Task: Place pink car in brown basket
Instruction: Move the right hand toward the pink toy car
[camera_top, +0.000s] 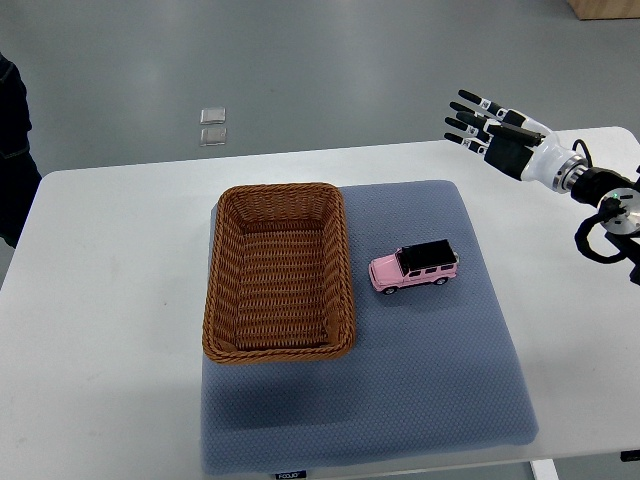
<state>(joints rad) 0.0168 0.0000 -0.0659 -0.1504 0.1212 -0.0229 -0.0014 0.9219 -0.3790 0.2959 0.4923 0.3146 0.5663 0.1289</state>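
A pink car (414, 268) with a black roof is seen on a blue-grey dotted mat (430, 380). The brown basket (279, 272) is woven. The tabletop (100, 330) is white; the right hand (490, 125) is black and white.

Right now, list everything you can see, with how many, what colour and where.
car: one, pink with black roof, on the mat right of the basket
basket: one, brown wicker, empty, on the mat's left part
mat: one, blue-grey, on the table
table: one, white
small squares: two, pale, on the floor beyond the table
dark sleeve: one, at the left edge
right hand: one, black and white, fingers spread, over the table's far right corner
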